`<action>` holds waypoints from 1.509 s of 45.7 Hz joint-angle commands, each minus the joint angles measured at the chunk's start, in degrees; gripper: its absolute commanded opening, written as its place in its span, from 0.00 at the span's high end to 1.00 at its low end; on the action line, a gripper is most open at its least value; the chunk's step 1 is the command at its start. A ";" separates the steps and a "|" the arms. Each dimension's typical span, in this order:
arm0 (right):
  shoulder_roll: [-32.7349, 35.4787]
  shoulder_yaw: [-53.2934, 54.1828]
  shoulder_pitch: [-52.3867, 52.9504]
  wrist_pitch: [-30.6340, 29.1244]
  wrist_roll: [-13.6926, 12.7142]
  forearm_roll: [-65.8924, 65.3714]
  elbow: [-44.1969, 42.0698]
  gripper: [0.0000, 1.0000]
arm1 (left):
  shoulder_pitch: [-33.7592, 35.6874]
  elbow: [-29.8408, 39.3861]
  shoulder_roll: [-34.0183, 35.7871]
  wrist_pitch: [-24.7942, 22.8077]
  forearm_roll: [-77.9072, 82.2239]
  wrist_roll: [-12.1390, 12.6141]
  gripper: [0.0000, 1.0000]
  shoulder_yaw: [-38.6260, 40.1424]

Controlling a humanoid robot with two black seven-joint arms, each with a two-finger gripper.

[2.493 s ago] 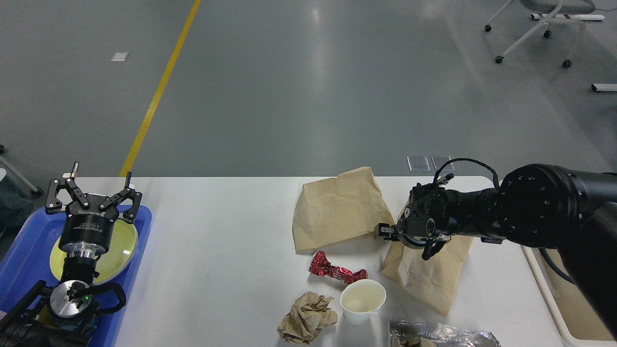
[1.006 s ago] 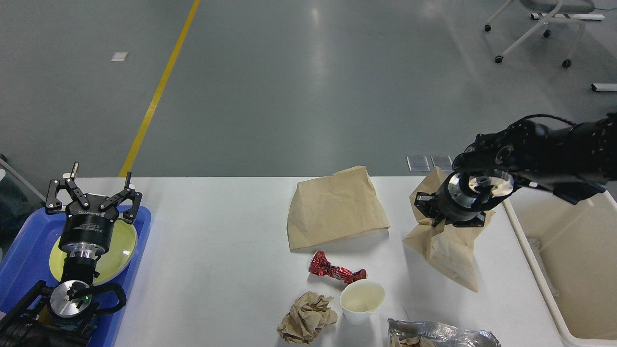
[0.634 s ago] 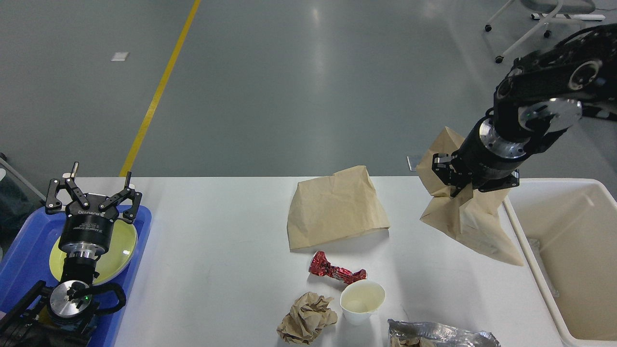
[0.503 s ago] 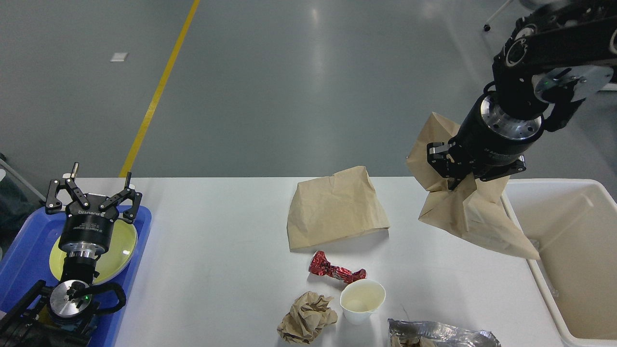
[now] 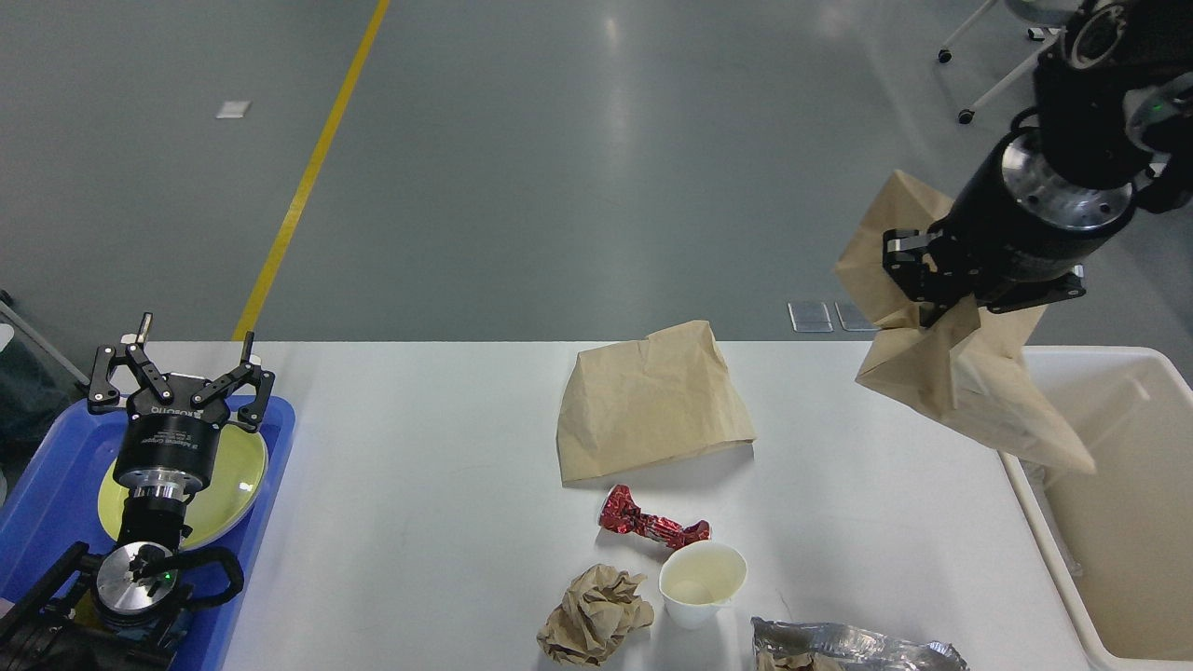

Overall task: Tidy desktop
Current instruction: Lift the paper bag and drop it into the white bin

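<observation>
**Q:** What is your right end effector doing?

**A:** My right end effector [image 5: 932, 284] is clenched on a crumpled brown paper bag [image 5: 960, 373], pinching it near its top. The bag hangs free in the air, clear of the table [image 5: 419, 485], with its lower corner drooping over the left rim of the cream-white bin [image 5: 1044, 531] at the table's right end.

**Q:** And the arm behind it?

**A:** My right arm comes in from the upper right corner, raised high, with the wrist pointing down and to the left toward the bag.

**Q:** The other side?

**A:** My left end effector [image 5: 182, 373] is released, its two fingers spread wide and holding nothing. It hovers over a yellow-green plate [image 5: 228, 485] that lies in the blue tray [image 5: 56, 485] at the table's left edge. The left arm rises from the lower left corner, roughly upright.

**Q:** Count what lies on the table.

**A:** One flat brown paper bag [image 5: 652, 405] near the far middle. Just in front of it, one red foil wrapper [image 5: 648, 527], twisted. Beside that, one white paper cup [image 5: 701, 582], upright and open. One ball of crumpled brown paper [image 5: 594, 626] to the cup's left. One silver foil packet [image 5: 853, 648] at the near edge, partly cut off by the view. That makes two paper bags in all, counting the one I hold.
</observation>
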State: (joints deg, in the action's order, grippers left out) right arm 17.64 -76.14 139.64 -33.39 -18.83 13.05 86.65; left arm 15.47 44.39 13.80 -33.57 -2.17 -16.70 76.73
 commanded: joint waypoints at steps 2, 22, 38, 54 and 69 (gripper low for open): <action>6.34 -5.33 -5.24 3.85 0.02 -0.74 -4.90 1.00 | 0.00 0.00 0.00 0.00 -0.03 0.00 0.04 0.00; 19.09 8.89 -46.27 4.82 -0.07 -4.70 -40.13 1.00 | 0.00 0.00 0.00 0.00 0.06 0.00 0.04 -0.09; 12.95 23.49 -76.96 18.43 0.19 -6.10 -63.70 1.00 | 0.00 0.00 0.00 0.00 -0.03 0.00 0.04 0.00; 4.78 25.87 -94.54 36.46 0.46 -6.63 -73.99 1.00 | 0.00 0.00 0.00 0.00 0.06 0.00 0.04 0.00; 1.52 26.13 -97.45 39.80 0.54 -6.54 -74.96 1.00 | 0.00 0.00 0.00 0.00 -0.03 0.00 0.04 0.00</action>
State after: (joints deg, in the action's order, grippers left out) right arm 20.16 -50.02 42.35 5.53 -18.28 6.49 11.61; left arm 15.47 44.39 13.81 -33.57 -2.16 -16.70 76.73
